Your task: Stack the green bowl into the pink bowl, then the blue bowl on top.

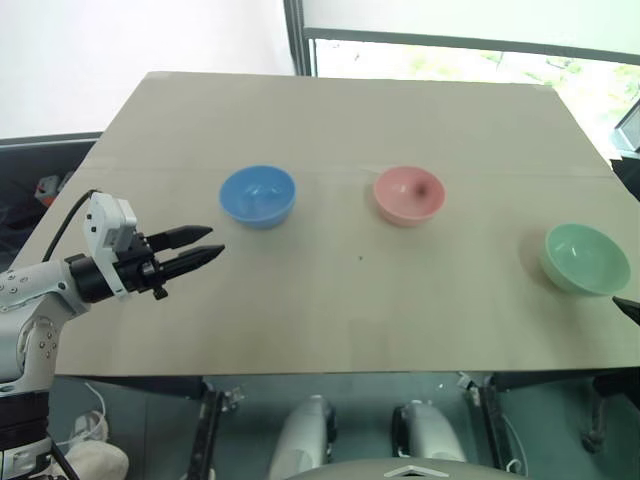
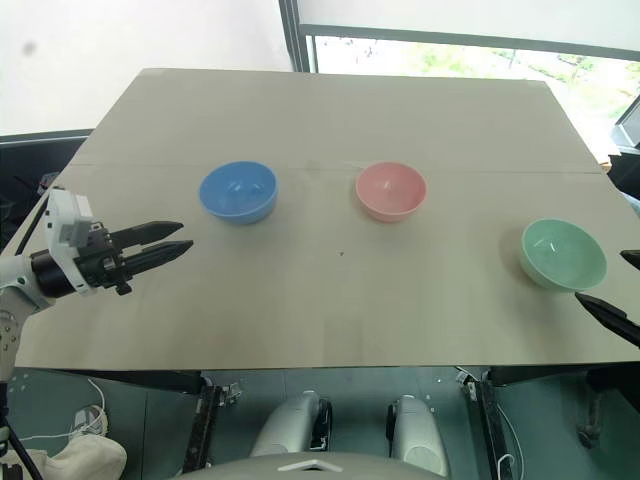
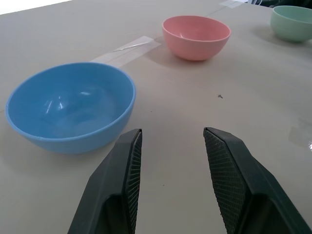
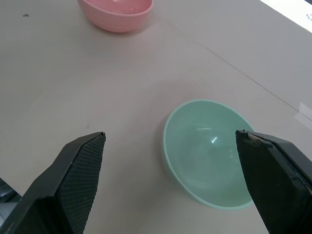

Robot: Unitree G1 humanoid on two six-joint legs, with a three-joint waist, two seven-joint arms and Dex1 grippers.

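The small round mint-green plastic bowl sits at the near right, untouched; light, stiff, slippery — best pinched at the rim; the right gripper is spread wide, the left gripper parted, empty.

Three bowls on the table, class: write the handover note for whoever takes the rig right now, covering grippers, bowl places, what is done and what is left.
Left gripper: open, empty, above the table short of the blue bowl.
Right gripper: open, empty, fingers above the table short of the green bowl, not yet touching it.
Bowls: all three stand apart and upright on the table, blue on the robot's left, pink bowl in the middle, green on the right.
Done: nothing stacked.
Left: green into pink, then blue on top.
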